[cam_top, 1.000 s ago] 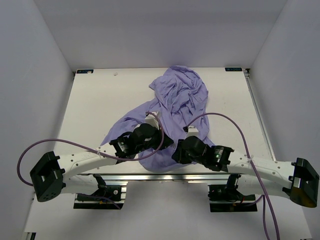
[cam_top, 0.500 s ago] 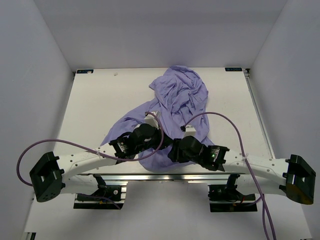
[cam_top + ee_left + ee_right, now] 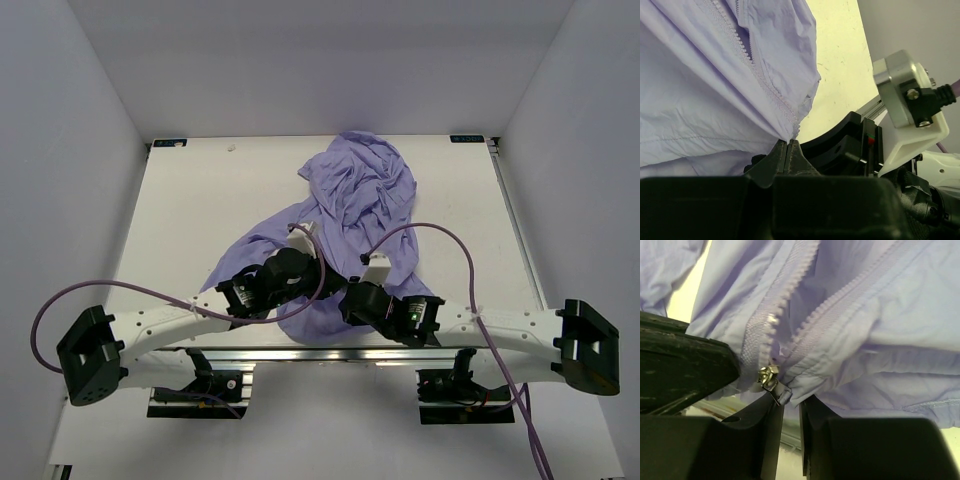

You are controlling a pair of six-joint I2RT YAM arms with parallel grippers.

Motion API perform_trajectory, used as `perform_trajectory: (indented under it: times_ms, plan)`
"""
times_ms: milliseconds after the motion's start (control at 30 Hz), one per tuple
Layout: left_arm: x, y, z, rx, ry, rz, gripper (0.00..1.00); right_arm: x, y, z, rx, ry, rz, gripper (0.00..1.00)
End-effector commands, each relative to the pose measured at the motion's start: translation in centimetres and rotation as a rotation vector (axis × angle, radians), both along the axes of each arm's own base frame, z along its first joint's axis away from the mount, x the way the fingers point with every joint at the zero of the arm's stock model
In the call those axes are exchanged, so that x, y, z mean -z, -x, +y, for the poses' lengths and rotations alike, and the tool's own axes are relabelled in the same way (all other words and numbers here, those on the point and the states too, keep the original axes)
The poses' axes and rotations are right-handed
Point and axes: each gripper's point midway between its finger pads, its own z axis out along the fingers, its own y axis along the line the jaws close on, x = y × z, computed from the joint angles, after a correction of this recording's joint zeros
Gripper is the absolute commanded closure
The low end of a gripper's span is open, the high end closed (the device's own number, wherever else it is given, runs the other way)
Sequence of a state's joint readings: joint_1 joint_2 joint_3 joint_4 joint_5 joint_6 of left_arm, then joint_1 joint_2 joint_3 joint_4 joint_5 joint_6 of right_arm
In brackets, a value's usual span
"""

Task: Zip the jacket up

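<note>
**A:** Where's the jacket [image 3: 360,190]?

**B:** Crumpled on the counter [image 3: 200,190], running from the far centre down to the near edge.

**A:** And the left end effector [image 3: 789,145]?

**B:** Its jaws are fully together. They pinch the hem's bottom corner, right where one row of zipper teeth [image 3: 755,65] ends.

**A:** The right end effector [image 3: 790,412]?

**B:** Its fingers [image 3: 765,435] stand a narrow slit apart, under the hem. The metal zipper slider [image 3: 767,375] sits just above that slit, and its pull tab [image 3: 779,394] dips in against one finger. Whether the tab is actually pinched, I can't tell.
</note>
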State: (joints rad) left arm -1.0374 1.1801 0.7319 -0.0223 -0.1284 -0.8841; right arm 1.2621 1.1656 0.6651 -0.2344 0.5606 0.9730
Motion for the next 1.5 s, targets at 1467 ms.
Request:
perform_trajectory:
  times_ms: [1467]
  plan:
    - [-1.7,1.3,-0.1,0.104,-0.035,-0.124,1.00,-3.7,1.1,-4.5,-0.194,0.218,0.002,1.00]
